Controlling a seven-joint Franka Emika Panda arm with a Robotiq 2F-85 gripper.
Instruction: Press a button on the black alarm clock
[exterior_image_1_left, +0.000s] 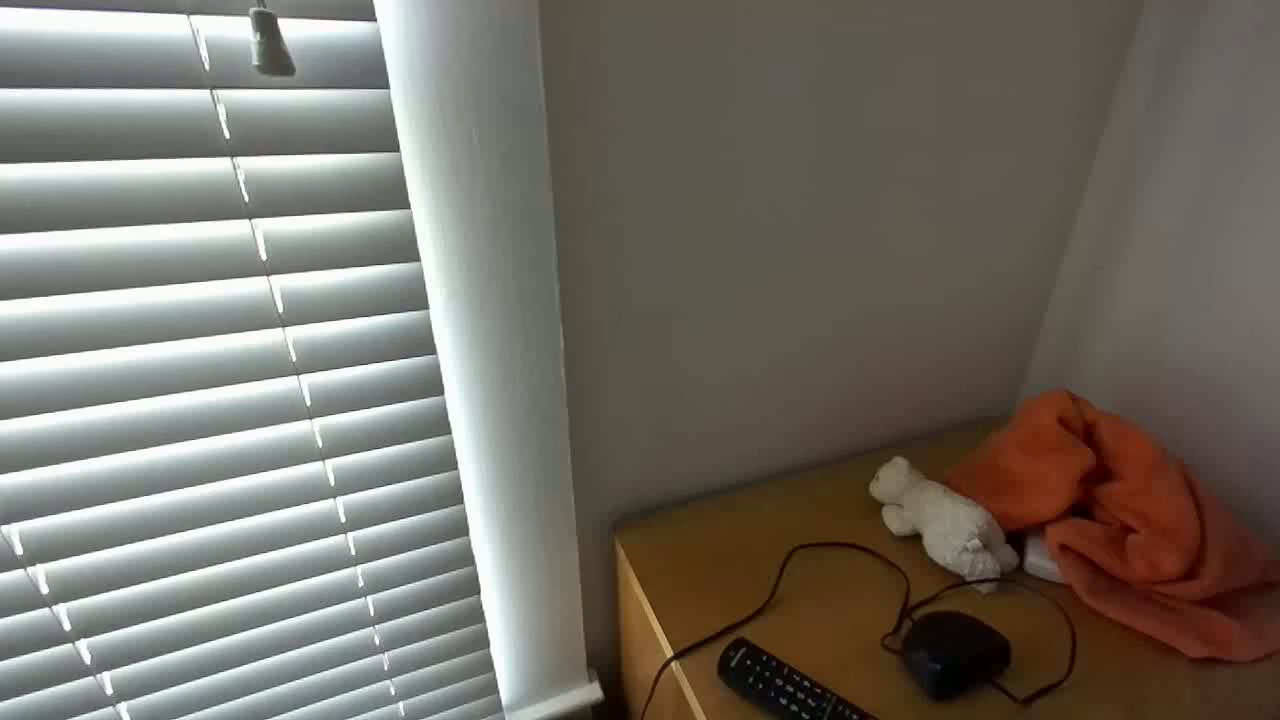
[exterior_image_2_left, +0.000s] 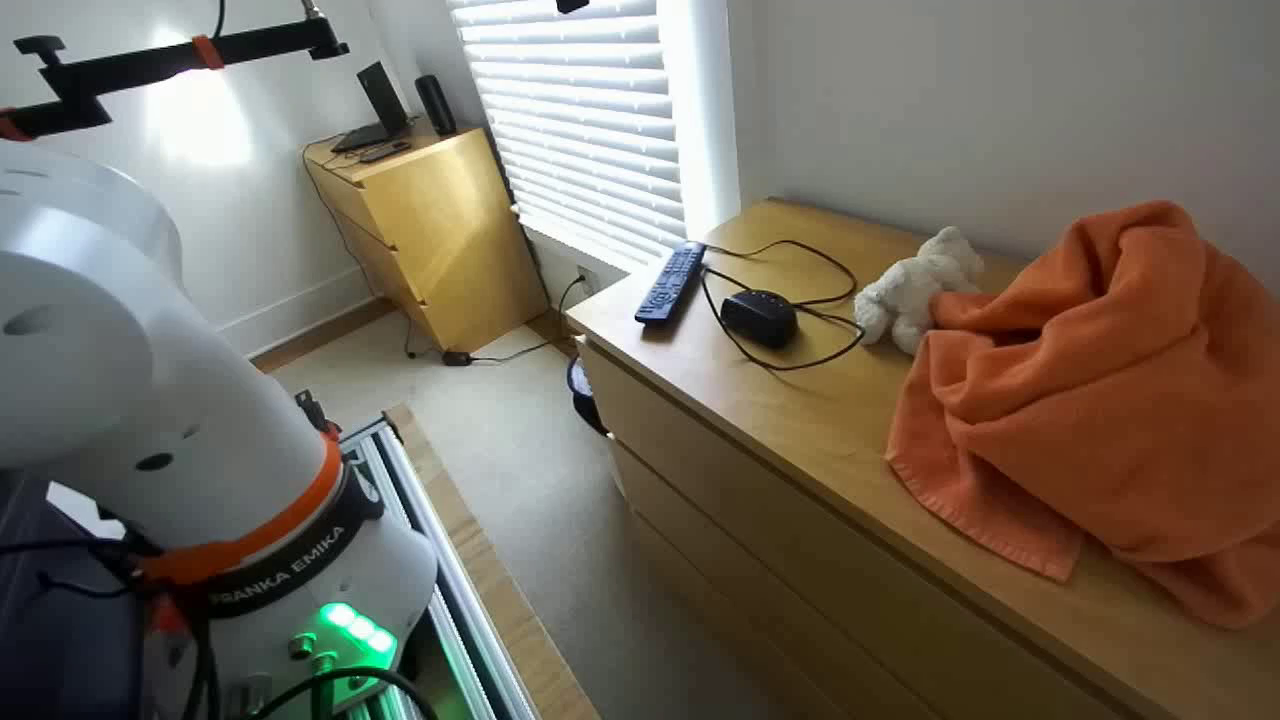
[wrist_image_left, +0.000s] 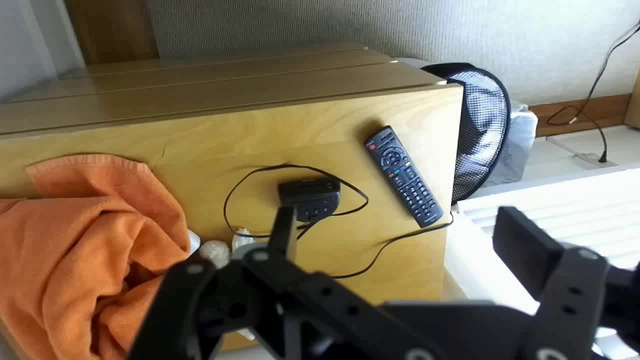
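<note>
The black alarm clock (exterior_image_1_left: 955, 655) is a small rounded black lump on the wooden dresser top (exterior_image_1_left: 760, 560), with a thin black cord looped around it. It also shows in an exterior view (exterior_image_2_left: 760, 317) and in the wrist view (wrist_image_left: 312, 196), where small buttons are visible on its top face. My gripper (wrist_image_left: 404, 237) shows only in the wrist view. Its two fingers are wide apart with nothing between them. The gripper is above the dresser, apart from the clock. The left fingertip overlaps the view just below the clock's lower edge.
A long black remote control (exterior_image_2_left: 671, 283) lies beside the clock near the dresser's end. A white stuffed toy (exterior_image_2_left: 920, 285) and a crumpled orange towel (exterior_image_2_left: 1100, 400) lie on the other side. A mesh basket (wrist_image_left: 477, 132) stands beyond the dresser's end, near the window blinds (exterior_image_1_left: 220, 400).
</note>
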